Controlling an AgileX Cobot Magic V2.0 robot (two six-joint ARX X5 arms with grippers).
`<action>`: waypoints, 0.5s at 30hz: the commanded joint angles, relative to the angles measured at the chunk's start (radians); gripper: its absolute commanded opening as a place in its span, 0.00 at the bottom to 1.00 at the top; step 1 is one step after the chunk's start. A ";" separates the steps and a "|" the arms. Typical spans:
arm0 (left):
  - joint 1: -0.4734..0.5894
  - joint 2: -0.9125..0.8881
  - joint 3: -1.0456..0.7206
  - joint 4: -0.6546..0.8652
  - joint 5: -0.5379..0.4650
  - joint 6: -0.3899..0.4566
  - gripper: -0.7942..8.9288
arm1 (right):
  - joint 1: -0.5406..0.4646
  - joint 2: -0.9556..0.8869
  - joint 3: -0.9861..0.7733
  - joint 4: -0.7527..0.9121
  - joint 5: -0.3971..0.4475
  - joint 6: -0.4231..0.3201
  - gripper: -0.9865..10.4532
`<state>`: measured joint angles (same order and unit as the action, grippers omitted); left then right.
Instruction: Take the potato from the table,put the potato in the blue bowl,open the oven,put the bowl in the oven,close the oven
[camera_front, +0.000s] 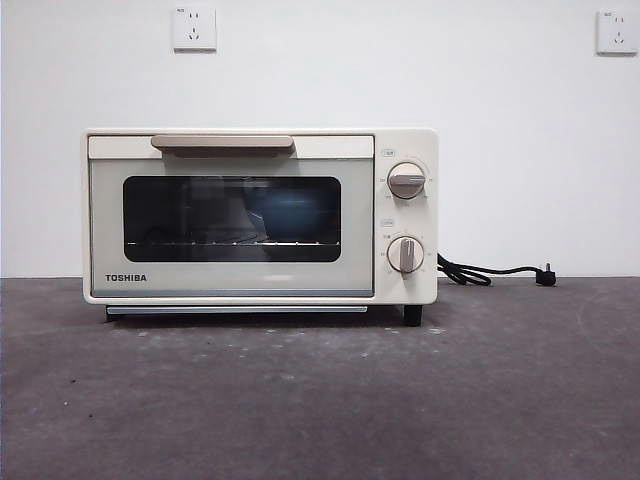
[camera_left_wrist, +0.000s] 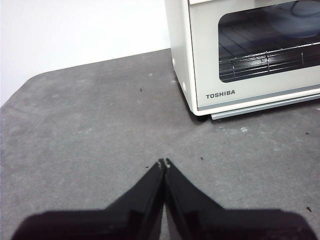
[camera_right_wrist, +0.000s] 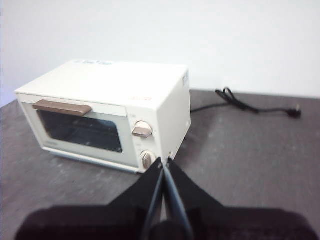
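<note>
The cream-white oven (camera_front: 260, 215) stands on the dark grey table (camera_front: 320, 400) with its glass door shut and its beige handle (camera_front: 222, 144) at the top. Through the glass a dim blue bowl (camera_front: 290, 212) sits on the rack, also faintly seen as a bluish shape, the bowl (camera_left_wrist: 306, 17), in the left wrist view. The potato is out of view. My left gripper (camera_left_wrist: 164, 162) is shut and empty, hovering over bare table in front of the oven's (camera_left_wrist: 240, 55) left corner. My right gripper (camera_right_wrist: 164, 161) is shut and empty, raised off the oven's (camera_right_wrist: 110, 110) knob side. Neither arm shows in the front view.
The oven's black cord (camera_front: 490, 272) trails over the table to the right, ending in a plug by the white wall (camera_front: 520, 140). Two round knobs (camera_front: 406, 180) sit on the oven's right panel. The table's rounded edge (camera_left_wrist: 30, 82) shows in the left wrist view.
</note>
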<state>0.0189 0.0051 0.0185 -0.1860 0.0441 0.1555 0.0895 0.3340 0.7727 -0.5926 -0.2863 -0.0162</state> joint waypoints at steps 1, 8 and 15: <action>0.002 -0.001 -0.011 -0.001 0.008 -0.009 0.08 | -0.027 -0.064 -0.185 0.186 -0.025 -0.016 0.09; 0.002 -0.001 -0.011 -0.001 0.008 -0.009 0.08 | -0.051 -0.188 -0.496 0.448 -0.021 -0.016 0.09; 0.002 -0.001 -0.011 -0.001 0.008 -0.009 0.08 | -0.047 -0.270 -0.665 0.502 0.054 0.005 0.09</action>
<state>0.0189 0.0051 0.0185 -0.1860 0.0441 0.1551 0.0399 0.0738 0.1291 -0.1024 -0.2424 -0.0223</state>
